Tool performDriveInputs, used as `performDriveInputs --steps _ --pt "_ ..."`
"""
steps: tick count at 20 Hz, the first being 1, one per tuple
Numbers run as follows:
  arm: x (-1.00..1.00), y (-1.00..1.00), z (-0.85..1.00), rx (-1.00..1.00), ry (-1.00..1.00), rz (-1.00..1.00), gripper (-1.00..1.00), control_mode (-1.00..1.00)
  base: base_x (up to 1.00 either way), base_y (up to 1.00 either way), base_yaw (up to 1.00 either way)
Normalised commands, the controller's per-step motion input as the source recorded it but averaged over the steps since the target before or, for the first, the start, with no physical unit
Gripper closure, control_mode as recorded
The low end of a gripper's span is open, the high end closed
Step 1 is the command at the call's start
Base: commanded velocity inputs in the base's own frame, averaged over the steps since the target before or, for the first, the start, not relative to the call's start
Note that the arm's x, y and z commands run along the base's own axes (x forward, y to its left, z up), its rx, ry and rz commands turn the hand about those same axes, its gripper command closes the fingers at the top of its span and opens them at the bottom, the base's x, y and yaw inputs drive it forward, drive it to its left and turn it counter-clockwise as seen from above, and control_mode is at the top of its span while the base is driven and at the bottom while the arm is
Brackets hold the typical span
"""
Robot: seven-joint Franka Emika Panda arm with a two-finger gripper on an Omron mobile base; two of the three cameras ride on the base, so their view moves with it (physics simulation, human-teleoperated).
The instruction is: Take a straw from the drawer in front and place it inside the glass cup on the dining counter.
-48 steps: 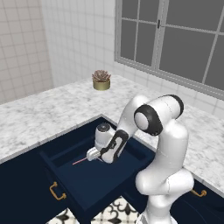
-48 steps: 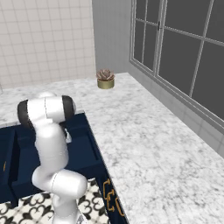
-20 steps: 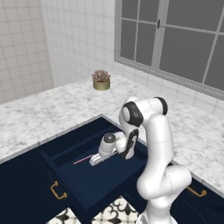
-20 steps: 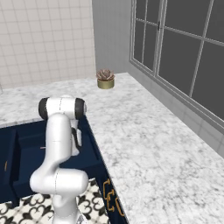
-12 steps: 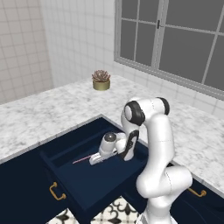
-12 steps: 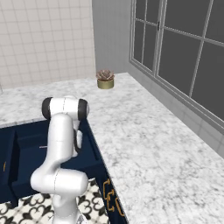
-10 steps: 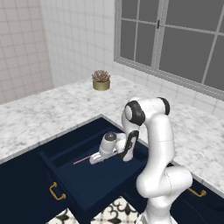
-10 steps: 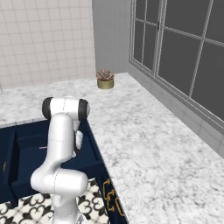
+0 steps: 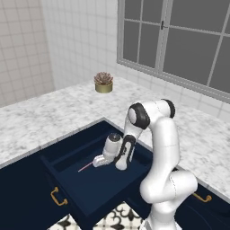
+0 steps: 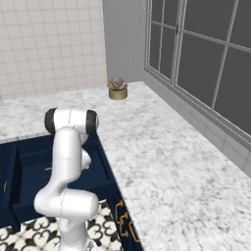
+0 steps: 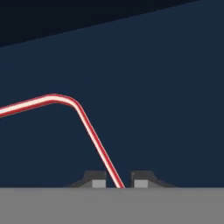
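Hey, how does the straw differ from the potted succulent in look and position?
The straw is thin, red-pink and bent, while the potted succulent is squat, in a brass pot. The straw lies low inside the open navy drawer, between the gripper fingertips; the succulent stands upright on the marble worktop, untouched. Both are small.

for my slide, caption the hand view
End effector fingertips flank the bent red straw over the navy drawer floor.
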Motion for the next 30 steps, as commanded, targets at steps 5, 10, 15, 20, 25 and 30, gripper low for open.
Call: performDriveInputs --steps 5,10,15,20,25,30 --pt "0.0 0.0 0.56 0.0 0.05 0.0 1.0 -1.0 0.0 0.0 0.0" --pt "-0.11 0.0 0.91 0.0 0.0 0.0 1.0 -1.0 0.0 0.0 0.0" --pt "-0.47 0.0 1.0 0.0 0.0 0.02 1.0 -1.0 0.0 0.0 0.0" --pt "-0.1 0.0 1.0 0.08 0.02 0.07 1.0 -1.0 0.0 0.0 0.0" --pt "0.17 0.0 1.0 0.13 0.11 0.06 1.0 -1.0 0.0 0.0 0.0" --pt "0.24 0.0 1.0 0.13 0.18 0.05 1.0 -1.0 0.0 0.0 0.0"
